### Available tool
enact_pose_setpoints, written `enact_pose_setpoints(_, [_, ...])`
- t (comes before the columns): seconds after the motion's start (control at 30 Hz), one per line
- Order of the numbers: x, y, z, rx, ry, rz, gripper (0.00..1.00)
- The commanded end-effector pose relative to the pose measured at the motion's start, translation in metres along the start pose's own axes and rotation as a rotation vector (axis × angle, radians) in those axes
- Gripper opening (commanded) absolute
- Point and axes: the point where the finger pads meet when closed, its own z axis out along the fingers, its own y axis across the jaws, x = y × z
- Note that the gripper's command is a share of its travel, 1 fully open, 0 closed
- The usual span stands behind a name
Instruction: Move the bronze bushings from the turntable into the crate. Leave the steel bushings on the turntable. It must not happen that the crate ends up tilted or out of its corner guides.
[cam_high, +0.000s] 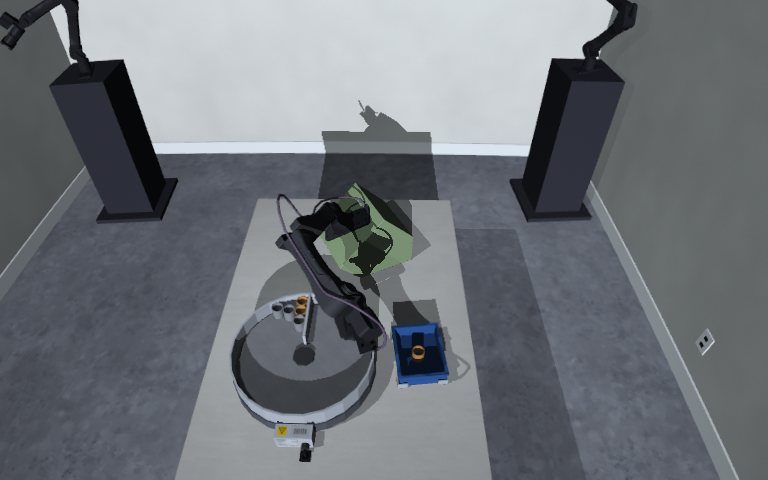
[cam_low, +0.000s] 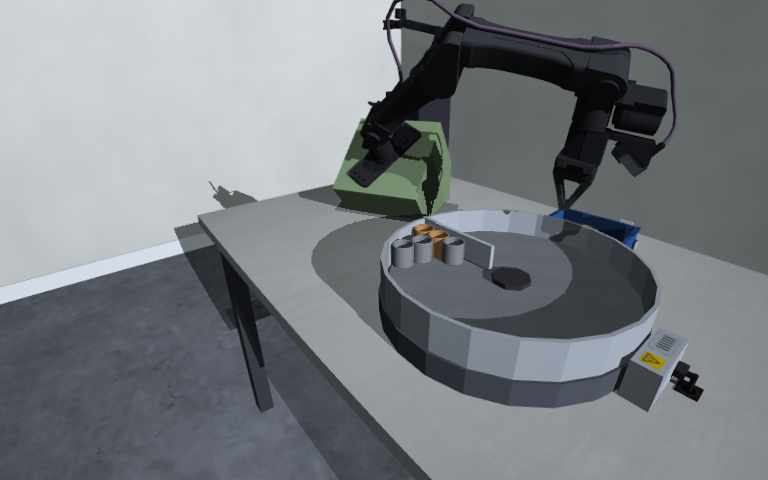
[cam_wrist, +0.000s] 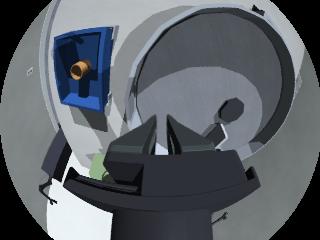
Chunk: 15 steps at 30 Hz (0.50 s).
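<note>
Two bronze bushings (cam_high: 301, 304) (cam_low: 430, 232) stand in a cluster with three steel bushings (cam_high: 287, 313) (cam_low: 422, 249) at the far left of the turntable (cam_high: 240, 370) (cam_low: 509, 350) (cam_wrist: 288, 60), beside a thin divider wall (cam_low: 459, 241). Another bronze bushing (cam_high: 417, 352) (cam_wrist: 78, 68) lies in the blue crate (cam_high: 421, 376) (cam_low: 601, 224) (cam_wrist: 102, 46) right of the turntable. My gripper (cam_low: 568, 202) (cam_wrist: 161, 119) (cam_high: 368, 343) is shut and empty. It hangs above the turntable's rim on the crate side, far from the cluster.
A green block (cam_high: 393, 237) (cam_low: 396, 183) carries the arm's base at the back of the table. A dark hub (cam_high: 304, 354) (cam_low: 510, 278) (cam_wrist: 232, 108) sits at the turntable's centre. A control box (cam_high: 294, 434) (cam_low: 651, 367) is fixed to its front.
</note>
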Motion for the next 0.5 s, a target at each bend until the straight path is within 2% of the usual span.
enact_pose_setpoints(0.0, [0.019,-0.04,-0.02,-0.025,-0.13,-0.025,0.13])
enact_pose_setpoints(0.03, [0.03,-0.052,-0.019,-0.025,-0.131,-0.025,0.13])
enact_pose_setpoints(0.1, [0.03,-0.052,-0.019,-0.025,-0.131,-0.025,0.13])
enact_pose_setpoints(0.13, [0.04,-0.056,-0.022,-0.025,-0.145,-0.039,0.13])
enact_pose_setpoints(0.17, [0.054,-0.073,-0.015,-0.023,-0.133,-0.024,0.13])
enact_pose_setpoints(0.27, [0.091,-0.097,-0.007,-0.017,-0.135,-0.022,0.13])
enact_pose_setpoints(0.47, [0.161,-0.122,0.009,0.002,-0.137,-0.021,0.13])
